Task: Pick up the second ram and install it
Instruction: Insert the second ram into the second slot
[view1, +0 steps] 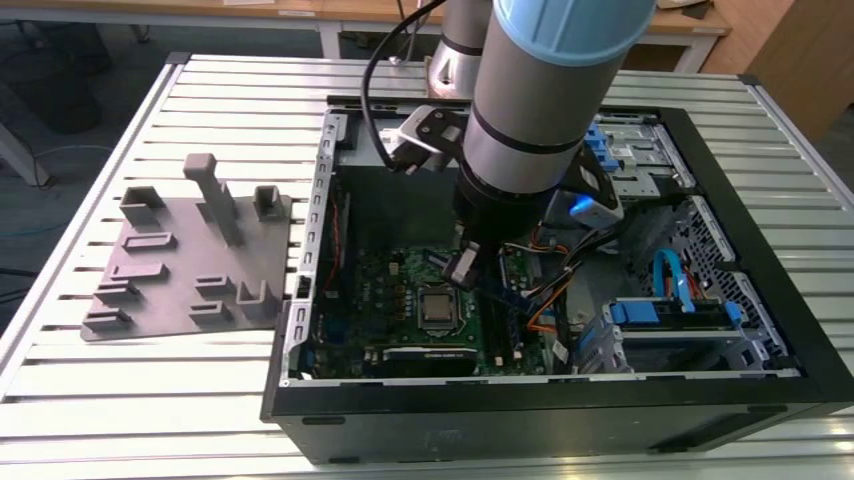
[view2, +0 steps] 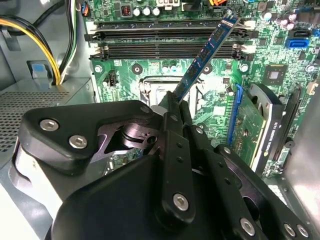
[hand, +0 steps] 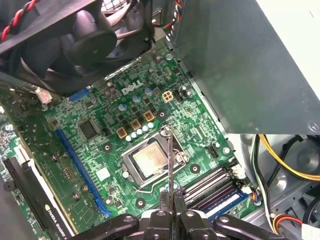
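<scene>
As fingers (view2: 174, 150) pinch second ram (view2: 206, 52), case (view1: 534, 405) holds motherboard (view1: 394, 290).

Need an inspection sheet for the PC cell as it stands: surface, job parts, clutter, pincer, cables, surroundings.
Surface: slatted silver metal table, carrying the open black computer case.
Job's things: long flat blue-green memory stick with black chips, held tilted above the green motherboard, not seated in the black memory slots.
Clutter: grey moulded plate with upright blocks, on the table to the exterior view's left of the case.
Grippers: black pincer shut on one end of the memory stick, inside the case.
Cables: yellow and black wires beside the board, apart from the stick.
Surroundings: wooden desks behind the table.
</scene>
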